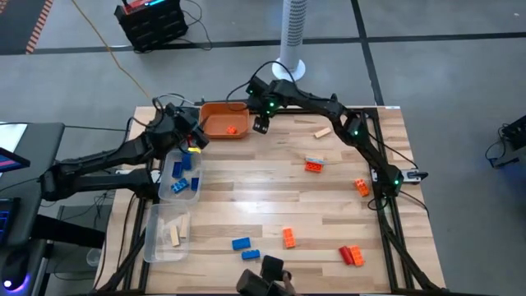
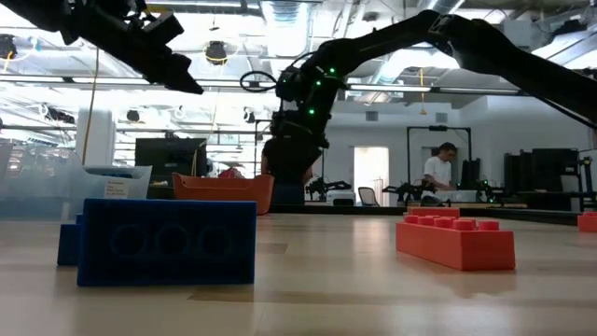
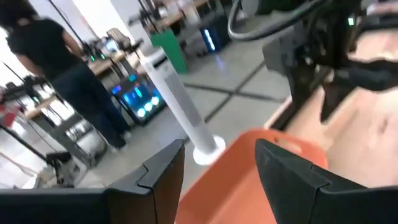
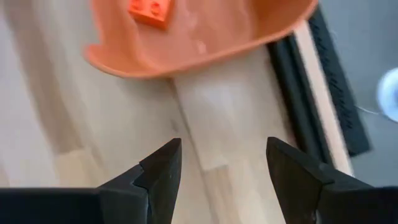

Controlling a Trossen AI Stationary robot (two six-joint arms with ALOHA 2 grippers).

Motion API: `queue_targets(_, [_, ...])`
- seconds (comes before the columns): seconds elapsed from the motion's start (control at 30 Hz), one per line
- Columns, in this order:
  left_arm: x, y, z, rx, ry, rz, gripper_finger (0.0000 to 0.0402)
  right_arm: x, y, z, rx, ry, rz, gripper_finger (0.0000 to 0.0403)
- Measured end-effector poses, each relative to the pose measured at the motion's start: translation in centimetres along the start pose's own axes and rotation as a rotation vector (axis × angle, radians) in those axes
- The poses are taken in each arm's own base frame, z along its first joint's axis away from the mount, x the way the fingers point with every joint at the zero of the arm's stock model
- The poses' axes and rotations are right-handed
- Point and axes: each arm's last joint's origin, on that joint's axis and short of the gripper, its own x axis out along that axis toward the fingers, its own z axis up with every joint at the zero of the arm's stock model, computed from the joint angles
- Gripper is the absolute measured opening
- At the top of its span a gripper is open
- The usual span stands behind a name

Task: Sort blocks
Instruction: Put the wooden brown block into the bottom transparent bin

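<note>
High view shows the right claw (image 1: 261, 123) hovering just beside the orange tray (image 1: 223, 120) at the far edge of the surface (image 1: 271, 205). Its fingers are spread wide and hold nothing. One orange block (image 1: 232, 128) lies inside that tray, which suggests the tray is the orange bin.

The left claw (image 1: 194, 141) sits between the orange tray and the clear tray (image 1: 182, 176) that holds several blue blocks (image 1: 179, 182). In the left wrist view its fingers (image 3: 163, 171) stand apart with nothing between them. A person stands in the room beyond the surface.

A second clear tray (image 1: 165, 233), nearer the front edge, holds the tan wooden blocks (image 1: 174, 237). The trays line the left side, so each colour but red has its own bin within the left arm's reach.

Note the unsorted blocks on the surface:
- one tan block (image 1: 322, 131) near the far edge;
- orange blocks (image 1: 313, 166) in the middle, (image 1: 362, 187) at the right and (image 1: 288, 238) toward the front;
- two blue blocks (image 1: 241, 243) near the front;
- one red block (image 1: 352, 255) at the front right.

Judge the task as partly done. No tray for red is evident.
</note>
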Motion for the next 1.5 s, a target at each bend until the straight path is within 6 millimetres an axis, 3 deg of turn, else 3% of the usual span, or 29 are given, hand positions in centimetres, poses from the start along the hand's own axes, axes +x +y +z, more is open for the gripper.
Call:
queue_targets(0.1, [0.0,0.0,0.0,0.001,0.011,-0.005,0.0192,-1.2,0.3,0.1,-0.021,-0.004,-0.043,0.0234])
queue_targets(0.23, [-0.1,0.0,0.0,0.002,0.014,-0.008,0.0192,-5.2,0.6,0.5,-0.032,-0.059,-0.094,0.0234])
queue_targets(0.4, [-0.1,0.0,0.0,0.001,0.012,-0.008,0.0192,-9.0,-0.1,-0.7,-0.017,-0.012,-0.135,0.0234])
queue_targets(0.57, [-0.1,0.0,0.0,0.008,0.011,-0.008,0.0192,-15.0,-0.8,-1.2,0.038,-0.132,-0.215,0.0234])
queue_targets(0.7, [-0.1,-0.3,-0.2,0.008,0.031,-0.028,0.0192,-19.6,0.6,-1.6,0.066,-0.254,-0.222,0.0234])
queue_targets(0.8, [-0.3,-0.6,-0.2,0.011,0.033,-0.054,0.0192,-21.1,2.4,-2.2,0.065,-0.298,-0.206,0.0234])
queue_targets(0.9, [-0.6,-1.1,0.0,0.015,0.02,-0.083,0.0192,-20.5,4.5,-3.2,0.057,-0.291,-0.234,0.0234])
queue_targets(1.13, [-1.0,-1.8,0.3,0.04,-0.009,-0.13,0.0192,-16.0,8.2,-7.7,0.061,-0.266,-0.256,0.0234])
queue_targets(1.23, [-1.1,-1.9,0.3,0.066,-0.015,-0.134,0.0192,-14.1,8.0,-10.2,0.106,-0.228,-0.256,0.0234])
queue_targets(1.37, [-1.1,-1.9,0.3,0.139,-0.024,-0.147,0.0192,-11.8,6.4,-13.5,0.15,-0.126,-0.282,0.0234])
queue_targets(1.5, [-1.1,-2.0,0.4,0.184,-0.039,-0.17,0.0192,-9.6,4.8,-16.2,0.05,0.007,-0.305,0.0234])
